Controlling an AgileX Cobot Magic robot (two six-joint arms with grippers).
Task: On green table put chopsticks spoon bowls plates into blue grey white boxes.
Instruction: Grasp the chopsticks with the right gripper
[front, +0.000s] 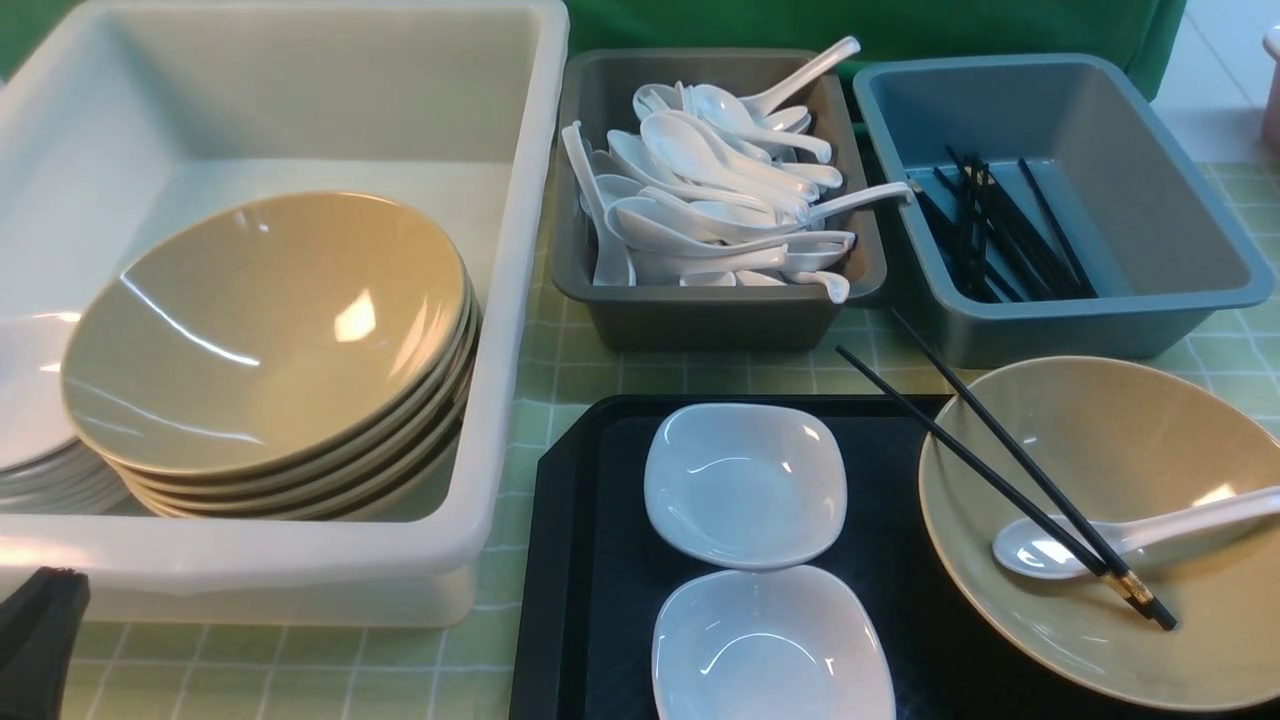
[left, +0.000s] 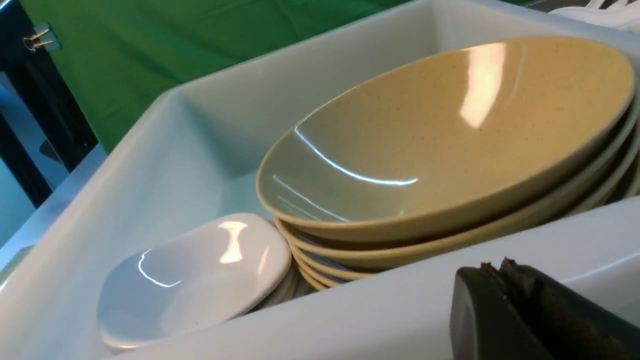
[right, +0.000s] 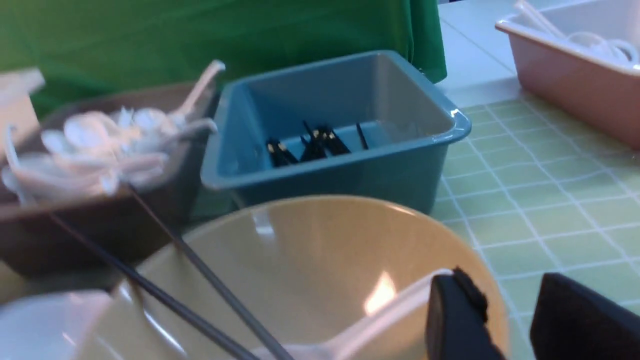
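White spoon (front: 1180, 523) in bowl (front: 1100, 440), handle pointing right, chopsticks (front: 960, 452) lying diagonally

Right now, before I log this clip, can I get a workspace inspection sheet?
Surface: green table, checked cloth.
Job's things: white box holds stacked bowls and stacked plates; grey box holds spoons; blue box holds chopsticks. Not yet boxed: far plate, near plate, loose bowl carrying loose spoon and chopstick pair.
Clutter: black tray; pink tub.
Grippers: left gripper shut, holding nothing; right gripper open near the loose spoon's handle.
Cables: nothing seen.
Surroundings: green backdrop.
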